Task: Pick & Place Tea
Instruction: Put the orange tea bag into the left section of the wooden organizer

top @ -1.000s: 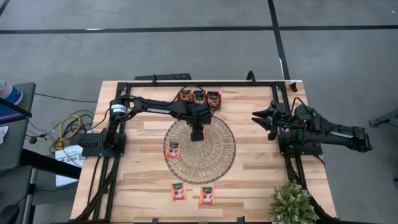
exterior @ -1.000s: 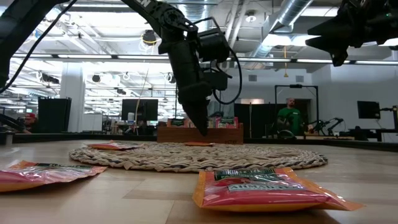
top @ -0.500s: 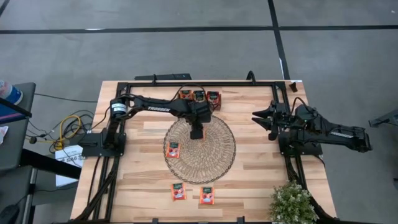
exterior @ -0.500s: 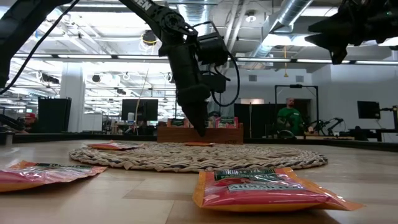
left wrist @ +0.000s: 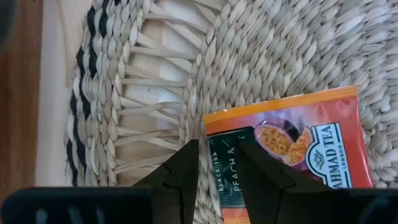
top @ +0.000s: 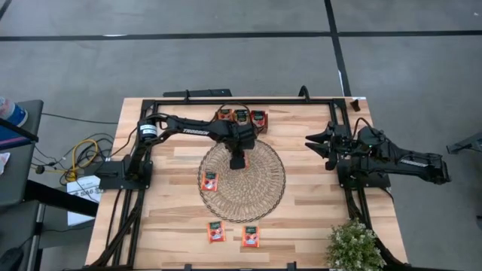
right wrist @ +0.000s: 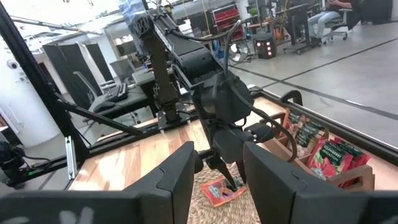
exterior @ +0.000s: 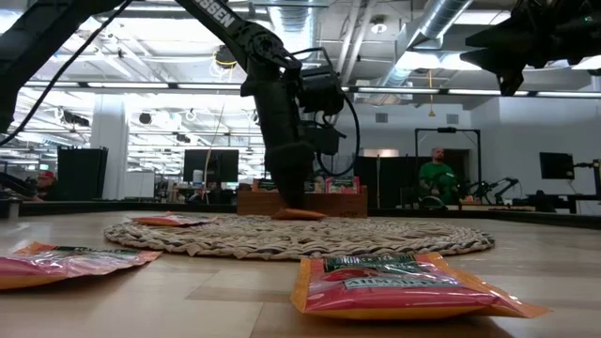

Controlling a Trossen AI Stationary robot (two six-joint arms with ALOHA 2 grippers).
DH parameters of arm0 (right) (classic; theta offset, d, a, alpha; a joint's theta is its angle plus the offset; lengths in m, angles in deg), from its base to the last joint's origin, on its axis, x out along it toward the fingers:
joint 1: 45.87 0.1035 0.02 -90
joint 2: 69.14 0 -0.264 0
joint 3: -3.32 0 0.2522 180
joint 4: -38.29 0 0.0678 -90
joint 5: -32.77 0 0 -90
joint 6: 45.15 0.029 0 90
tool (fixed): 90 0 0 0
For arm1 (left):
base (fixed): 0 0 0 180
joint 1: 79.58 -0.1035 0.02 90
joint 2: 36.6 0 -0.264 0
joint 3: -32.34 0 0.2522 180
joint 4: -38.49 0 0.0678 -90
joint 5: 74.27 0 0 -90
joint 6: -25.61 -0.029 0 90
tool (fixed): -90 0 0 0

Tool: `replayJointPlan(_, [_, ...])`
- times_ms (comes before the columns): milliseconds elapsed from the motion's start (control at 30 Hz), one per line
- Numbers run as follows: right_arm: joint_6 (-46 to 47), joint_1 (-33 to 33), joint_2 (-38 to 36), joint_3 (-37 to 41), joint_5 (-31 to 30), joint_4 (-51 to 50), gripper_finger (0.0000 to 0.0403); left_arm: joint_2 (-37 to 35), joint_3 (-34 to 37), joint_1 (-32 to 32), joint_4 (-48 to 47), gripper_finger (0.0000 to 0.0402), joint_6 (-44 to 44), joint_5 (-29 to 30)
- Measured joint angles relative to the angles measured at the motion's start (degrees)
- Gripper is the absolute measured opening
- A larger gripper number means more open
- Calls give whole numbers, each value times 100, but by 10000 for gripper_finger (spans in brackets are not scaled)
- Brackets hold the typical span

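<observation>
1. Left gripper (top: 238,161) is down on the large round woven straw mat (top: 263,197), near the mat's far edge. Its dark fingers (left wrist: 186,171) stand narrowly apart, straddling the edge of a flat red-orange square tea sachet (left wrist: 292,146) lying on the weave.
2. In the low view that sachet (exterior: 299,214) lies flat on the mat under the fingertips. Whether it is actually pinched cannot be told.
3. A second red-orange sachet (top: 210,179) lies on the mat near its left edge.
4. Two more red-orange sachets (top: 216,231) (top: 251,236) lie on the light wooden table (top: 309,196) near its front edge, just off the mat.
5. More sachets (top: 240,116) stand upright in the brown wooden compartment tray (right wrist: 298,152) at the table's far edge.
6. Right gripper (top: 312,143) hangs above the table's right side, fingers apart, holding nothing.
7. A small green potted plant (top: 352,246) sits at the front right corner.
</observation>
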Motion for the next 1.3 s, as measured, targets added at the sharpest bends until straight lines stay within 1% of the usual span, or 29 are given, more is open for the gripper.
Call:
replayJointPlan(200, [-20,0,0,0,0,0,130,2,2,26,0,96,-39,-18])
replayJointPlan(300, [-31,0,0,0,0,0,130,0,6,26,-4,85,-48,-18])
replayJointPlan(567, [-35,0,1,0,-2,0,130,0,13,26,105,14,-163,80])
replayJointPlan(633, [-35,0,0,0,-2,-2,130,0,-7,26,102,4,-164,146])
replayJointPlan(900, [-41,0,0,0,-2,-2,130,16,-336,28,89,0,-163,235])
replayJointPlan(1100, [-39,0,0,0,-2,-2,130,-14,-357,38,-195,0,-161,231])
replayJointPlan(1300, [-39,0,1,0,-4,-4,130,-96,-365,66,-217,0,-150,227])
